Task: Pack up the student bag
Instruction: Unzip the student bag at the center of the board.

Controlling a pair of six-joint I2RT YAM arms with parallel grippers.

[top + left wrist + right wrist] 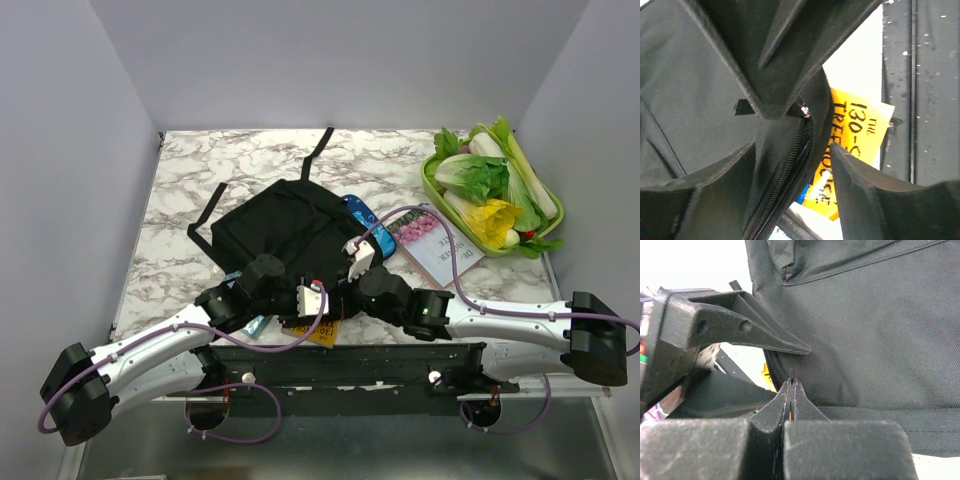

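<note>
The student bag [275, 228], a black fabric backpack, lies in the middle of the marble table with its straps trailing toward the back. My left gripper [325, 290] is at its near edge, open, and the bag's zipper seam [790, 175] runs between the spread fingers [865, 195]. My right gripper [791, 382] is shut at the same edge, pinching a thin zipper pull [802, 108] at its tips. A yellow book [855, 130] lies under the bag's near edge, partly covered.
A blue patterned pencil case [360, 212] rests against the bag's right side. A flower-covered book [435, 240] lies to the right. A green tray [436, 192] of vegetables stands at the back right. The black arm rail [350, 360] runs along the near edge.
</note>
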